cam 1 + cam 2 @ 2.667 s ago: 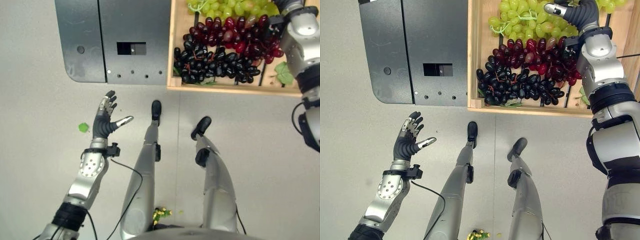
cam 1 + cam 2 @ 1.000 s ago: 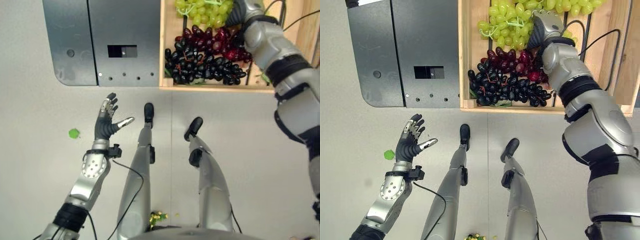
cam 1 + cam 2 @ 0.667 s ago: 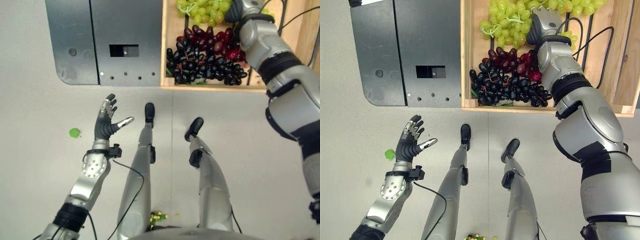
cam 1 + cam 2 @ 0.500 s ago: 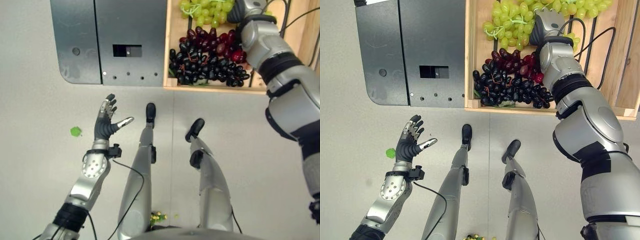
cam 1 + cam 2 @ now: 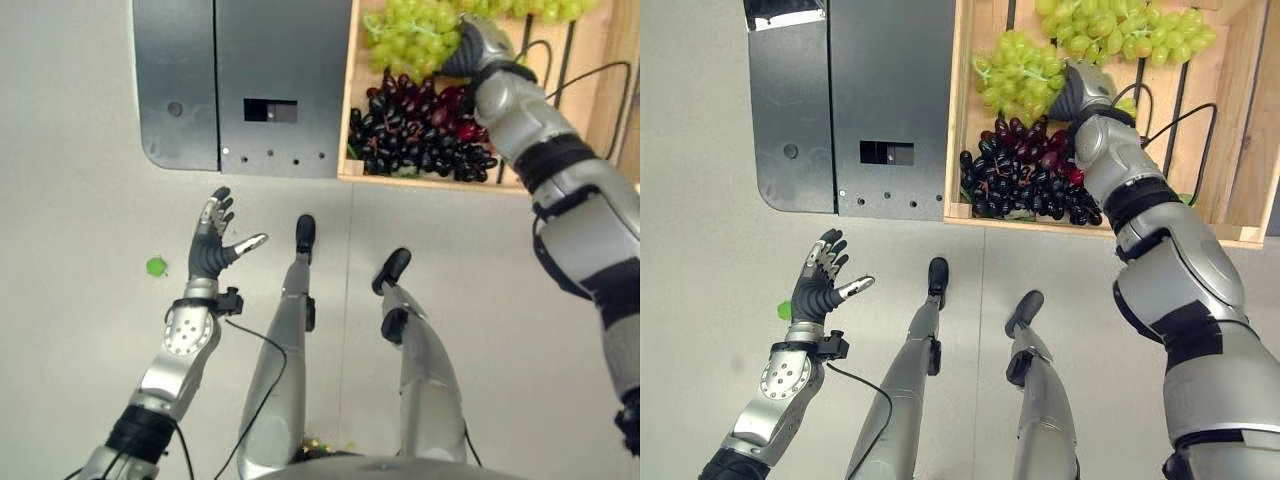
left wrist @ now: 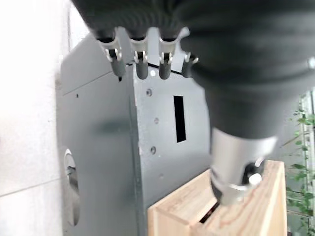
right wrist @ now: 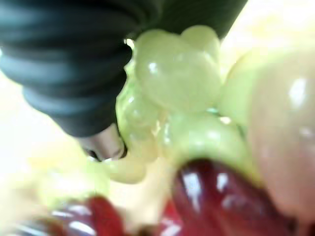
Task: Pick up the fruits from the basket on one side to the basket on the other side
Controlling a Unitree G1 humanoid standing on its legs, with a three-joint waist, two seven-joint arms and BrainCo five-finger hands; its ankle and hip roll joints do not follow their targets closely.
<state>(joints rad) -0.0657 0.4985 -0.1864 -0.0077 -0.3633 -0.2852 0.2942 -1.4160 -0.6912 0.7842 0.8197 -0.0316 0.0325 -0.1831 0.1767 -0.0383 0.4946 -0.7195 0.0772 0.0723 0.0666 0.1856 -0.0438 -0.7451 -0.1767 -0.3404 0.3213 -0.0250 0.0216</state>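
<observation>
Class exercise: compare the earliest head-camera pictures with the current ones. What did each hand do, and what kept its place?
The right hand moved leftward across the wooden crate, from its right part to the near green grape bunch; its fingers are hidden among the grapes. The left hand stayed open over the floor. The dark grapes and grey cabinet shifted only with the camera.

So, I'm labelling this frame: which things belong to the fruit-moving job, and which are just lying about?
Job:
green grapes
dark grapes
wooden crate
right robot hand, among the green grapes
left robot hand, open, idle

Lying about:
grey metal panel
green scrap on floor
</observation>
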